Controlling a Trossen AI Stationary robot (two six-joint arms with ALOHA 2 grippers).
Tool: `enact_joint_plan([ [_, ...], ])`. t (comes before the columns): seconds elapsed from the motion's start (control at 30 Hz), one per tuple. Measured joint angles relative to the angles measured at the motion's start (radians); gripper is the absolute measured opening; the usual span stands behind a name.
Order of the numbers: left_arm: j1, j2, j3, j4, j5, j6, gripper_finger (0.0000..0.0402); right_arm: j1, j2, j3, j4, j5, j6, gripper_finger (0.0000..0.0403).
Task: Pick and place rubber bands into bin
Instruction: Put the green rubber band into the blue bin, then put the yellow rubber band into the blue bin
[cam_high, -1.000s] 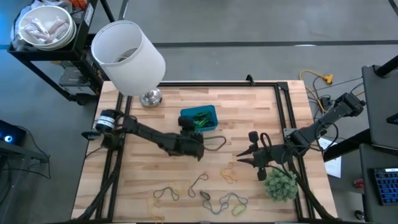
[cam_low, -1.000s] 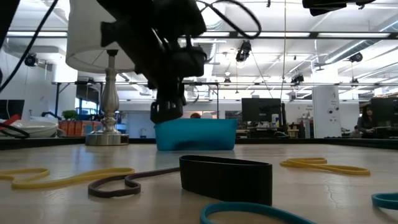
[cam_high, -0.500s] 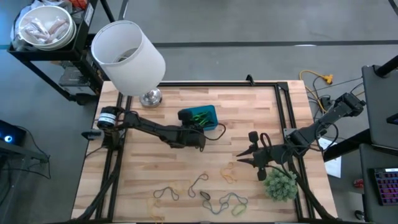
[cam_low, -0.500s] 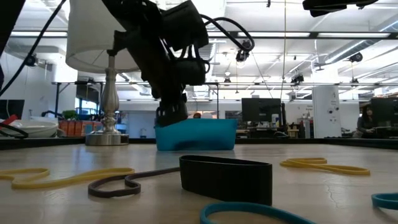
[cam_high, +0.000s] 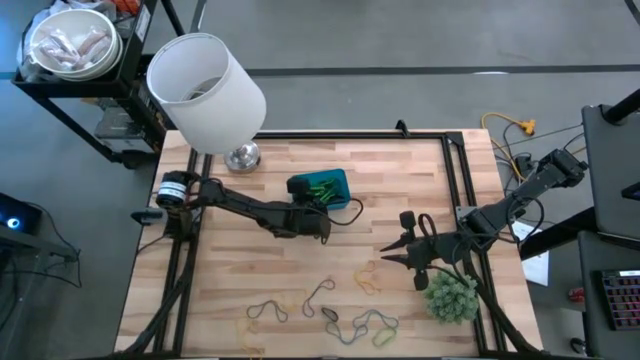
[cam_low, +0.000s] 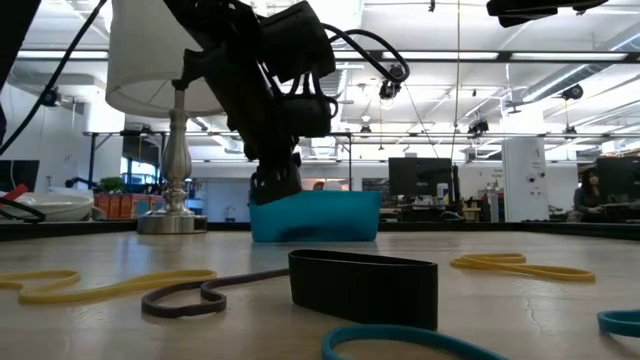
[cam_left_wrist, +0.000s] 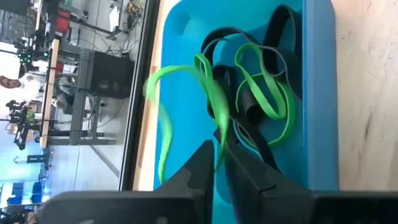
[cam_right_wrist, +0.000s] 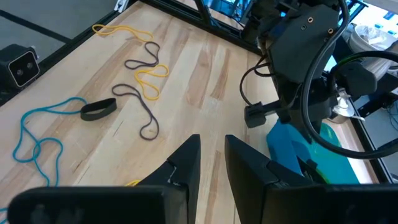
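The blue bin (cam_high: 338, 180) stands at the table's middle, toward its far side, and holds green and dark grey rubber bands (cam_left_wrist: 261, 93). My left gripper (cam_high: 303, 197) is over the bin's left part, just starting to open on a bright green rubber band (cam_left_wrist: 180, 87). More bands lie loose near the near edge: yellow (cam_high: 369, 281), dark (cam_high: 318, 294), grey-blue (cam_high: 366, 324). My right gripper (cam_high: 388, 251) waits on the right, next to the plant ball, its fingers (cam_right_wrist: 186, 158) a narrow gap apart and holding nothing. My left gripper has the bright green band between its two fingers at one spot of the loop (cam_left_wrist: 219, 135). A single strand passes between the fingers. The rest of the loop (cam_left_wrist: 163, 124) arches slack over the bin's floor (cam_left_wrist: 186, 37), beside the bands lying there.
A white lampshade (cam_high: 205, 88) on a metal base (cam_high: 242, 157) stands at the far left corner. A bushy green plant ball (cam_high: 450, 296) sits at the near right. A wide dark band (cam_low: 362, 285) stands on edge close to the low camera. A cable (cam_high: 350, 212) trails beside the bin.
My left gripper lowered over the bin, then held still. Its fingers just began to open.
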Motion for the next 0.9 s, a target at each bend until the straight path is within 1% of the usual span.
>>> enact_joint_plan([
  [0.13,0.0,0.0,0.0,0.0,0.0,-0.003,0.0059,0.0,0.0,0.0,0.0,0.0,0.0,0.0068],
  [0.23,0.0,0.0,0.001,0.0,0.0,-0.003,0.0077,0.0,0.0,0.0,0.0,0.0,0.0,0.0068],
  [0.4,-0.01,-0.004,0.019,-0.003,-0.001,-0.002,0.0084,0.0,0.0,0.0,0.0,0.0,0.0,0.0068],
  [0.53,-0.039,-0.03,0.029,-0.015,0.0,-0.003,0.0085,0.0,0.0,0.0,0.0,0.0,0.0,0.0068],
  [0.67,-0.095,-0.085,0.027,-0.045,0.005,-0.014,0.0085,0.0,0.0,0.0,-0.007,0.0,0.001,0.0068],
  [0.77,-0.156,-0.138,0.024,-0.105,0.045,-0.077,0.0085,0.0,0.0,-0.012,-0.009,-0.001,0.039,0.0068],
  [0.8,-0.179,-0.154,0.024,-0.121,0.058,-0.105,0.0085,0.0,0.0,-0.02,-0.008,-0.013,0.053,0.0068],
  [0.9,-0.256,-0.202,0.012,-0.167,0.075,-0.171,0.0085,-0.002,0.0,-0.052,0.004,-0.102,0.064,0.0068],
])
